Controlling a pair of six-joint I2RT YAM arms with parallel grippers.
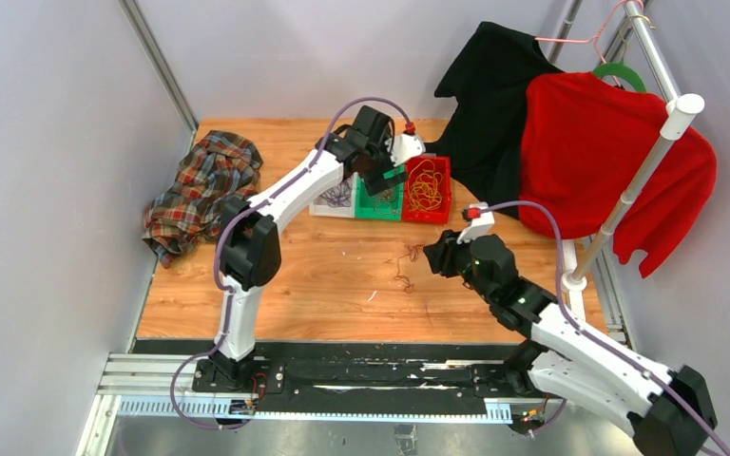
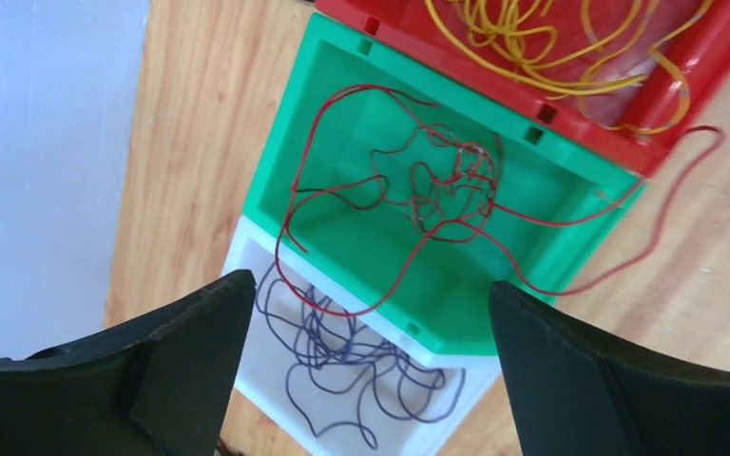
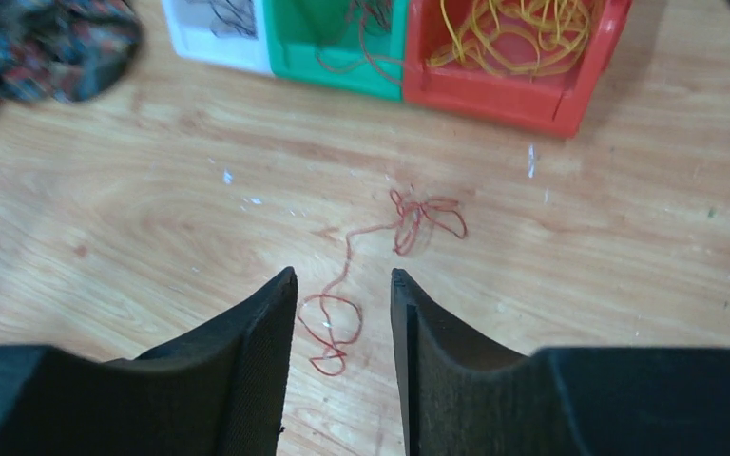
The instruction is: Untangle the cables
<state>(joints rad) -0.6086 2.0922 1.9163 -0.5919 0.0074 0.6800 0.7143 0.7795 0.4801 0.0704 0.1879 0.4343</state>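
Tangles: yellow cables (image 2: 523,43), dark red cable (image 2: 437,190), purple cables (image 2: 342,351) binned separately, far side; thin red strand (image 3: 404,228) curls loose on table (image 3: 627,285). Left gripper (image 2: 366,285) wide, right gripper (image 3: 342,275) narrow, both empty.

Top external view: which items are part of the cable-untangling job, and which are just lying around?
Job: loose red cable on the table; dark red cable draped over the green bin; yellow cables in the red bin; purple cables in the white bin.
Lying about: plaid cloth; black garment; red shirt on the green hanger; white rack pole.
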